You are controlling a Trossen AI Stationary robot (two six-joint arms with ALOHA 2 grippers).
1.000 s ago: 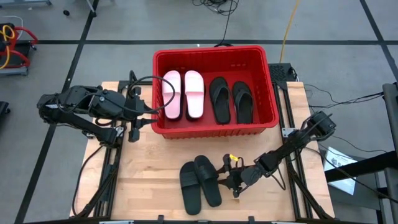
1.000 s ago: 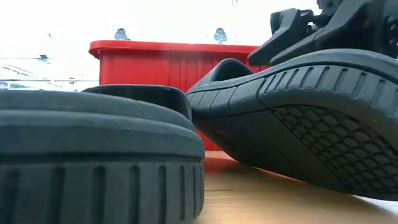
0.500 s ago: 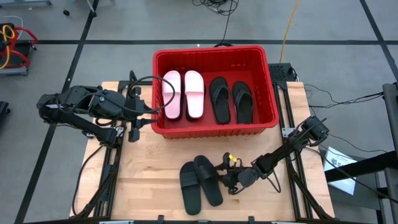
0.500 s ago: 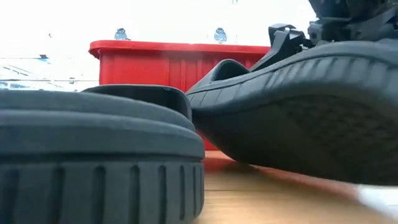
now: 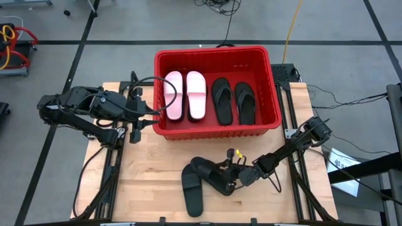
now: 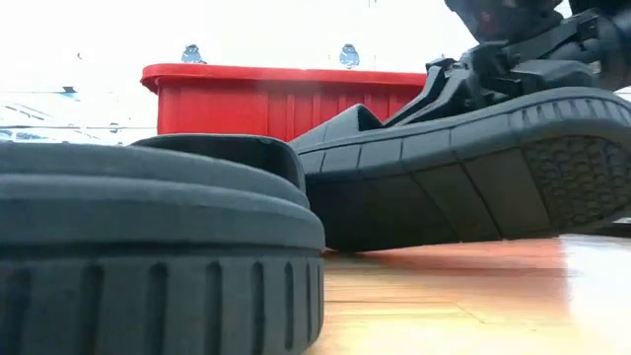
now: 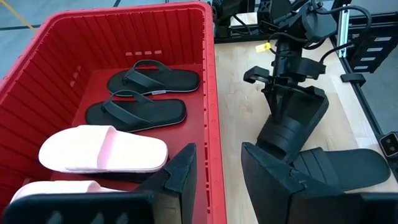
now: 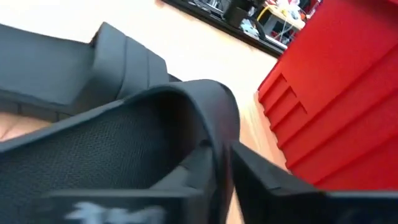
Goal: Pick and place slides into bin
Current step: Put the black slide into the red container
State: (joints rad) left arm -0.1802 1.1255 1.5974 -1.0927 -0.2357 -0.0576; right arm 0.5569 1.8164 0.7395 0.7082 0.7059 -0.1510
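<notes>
While the right gripper [image 5: 233, 180] pinches the black slide [image 5: 211, 175] by its edge, it should lift high to clear the bin [image 5: 217, 129] wall; left gripper [image 7: 214, 177] waits open.

I work in what looks like a robotics lab: my wooden desk [image 5: 157, 169] sits in a metal frame [image 5: 113, 164] on a grey floor [image 5: 113, 25] crossed by black tape lines [image 5: 188, 42], with loose cables [image 5: 217, 6] and a yellow cord [image 5: 291, 28] trailing across it beyond the desk.
</notes>
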